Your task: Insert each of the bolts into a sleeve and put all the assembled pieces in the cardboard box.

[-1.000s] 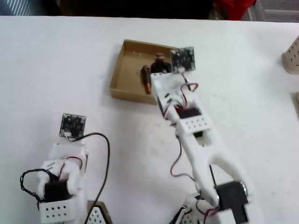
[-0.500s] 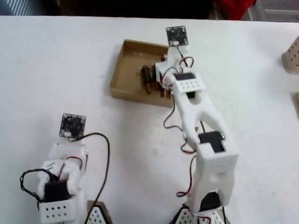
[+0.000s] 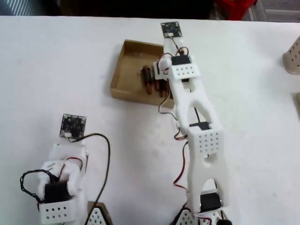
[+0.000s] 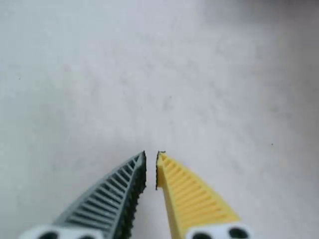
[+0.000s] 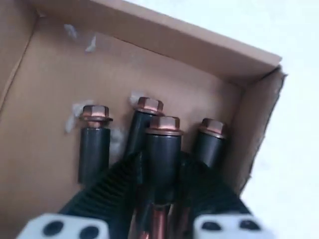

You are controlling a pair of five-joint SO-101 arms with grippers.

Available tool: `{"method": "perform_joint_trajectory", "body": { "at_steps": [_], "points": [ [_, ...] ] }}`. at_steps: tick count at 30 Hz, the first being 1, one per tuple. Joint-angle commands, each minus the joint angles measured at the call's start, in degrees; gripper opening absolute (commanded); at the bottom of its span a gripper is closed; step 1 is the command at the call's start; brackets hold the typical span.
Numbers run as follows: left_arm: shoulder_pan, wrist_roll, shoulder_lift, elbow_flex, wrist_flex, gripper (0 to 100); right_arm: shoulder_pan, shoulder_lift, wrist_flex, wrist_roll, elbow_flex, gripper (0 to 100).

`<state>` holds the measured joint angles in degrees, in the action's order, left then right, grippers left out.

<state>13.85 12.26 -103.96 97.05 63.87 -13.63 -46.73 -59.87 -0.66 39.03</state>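
The cardboard box (image 3: 127,70) lies on the white table, left of my right arm's wrist (image 3: 180,71). In the right wrist view my right gripper (image 5: 162,160) is inside the box (image 5: 164,37), its black fingers (image 5: 117,181) shut on an assembled piece (image 5: 162,144), a copper-headed bolt in a black sleeve. Three more assembled pieces lie on the box floor: one (image 5: 93,144) beside the held piece, one (image 5: 142,122) partly behind it, one (image 5: 210,139) by the box wall. My left gripper (image 4: 151,159) is shut and empty over bare table, near the front left (image 3: 70,129).
A beige perforated block (image 3: 293,56) stands at the table's right edge, and another (image 3: 96,216) sits at the front by the left arm's base. A black cable (image 3: 107,154) loops beside the left arm. Open table stretches left of the box.
My right arm has stretched farther over the box, carrying the assembled piece down among those lying inside. The left arm has not moved.
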Motion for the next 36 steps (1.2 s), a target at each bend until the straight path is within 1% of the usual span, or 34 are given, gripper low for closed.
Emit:
{"method": "perform_joint_trajectory", "body": {
  "at_steps": [1, 3, 8, 17, 20, 23, 26, 29, 31, 34, 36],
  "points": [
    [-0.57, 0.53, -0.4, 0.0, 0.26, 7, 0.04, 0.92, -4.79, -0.88, 6.95, 20.2],
    [-0.57, 0.53, -0.4, 0.0, 0.26, 7, 0.04, 1.01, -6.11, -0.88, 7.65, 24.7],
    [-0.57, 0.53, -0.4, 0.0, 0.18, 7, 0.57, 2.15, -9.8, -0.88, 9.85, 25.5],
    [-0.57, 0.53, -0.4, 0.0, 0.18, 7, 0.13, 12.09, -26.86, -0.88, 12.13, 25.0],
    [-0.57, 0.53, -0.4, 0.0, 0.09, 7, 0.04, 15.52, -33.45, -0.97, 12.13, 19.6],
    [-0.57, 0.53, -0.4, 0.0, 0.09, 7, 0.22, 18.68, -38.37, -0.97, 12.04, 9.8],
    [-0.57, 0.53, -0.4, 0.0, 0.09, 7, 0.66, 21.49, -41.45, -0.97, 11.43, 2.3],
    [-0.48, 0.53, -0.4, 0.0, 0.09, 7, 2.68, 25.89, -41.54, -0.97, 6.51, 1.9],
    [-0.48, 0.53, -0.4, 0.0, 0.09, 7, 3.38, 30.46, -41.54, -1.49, -0.09, 1.8],
    [-0.48, 0.53, -0.4, 0.0, 0.09, 7, 3.3, 39.08, -41.19, -7.82, -13.63, 1.8],
    [-0.48, 0.53, -0.4, 0.0, 0.09, 7, 3.21, 45.05, -38.55, -12.92, -22.42, 1.8]
  ]
}}
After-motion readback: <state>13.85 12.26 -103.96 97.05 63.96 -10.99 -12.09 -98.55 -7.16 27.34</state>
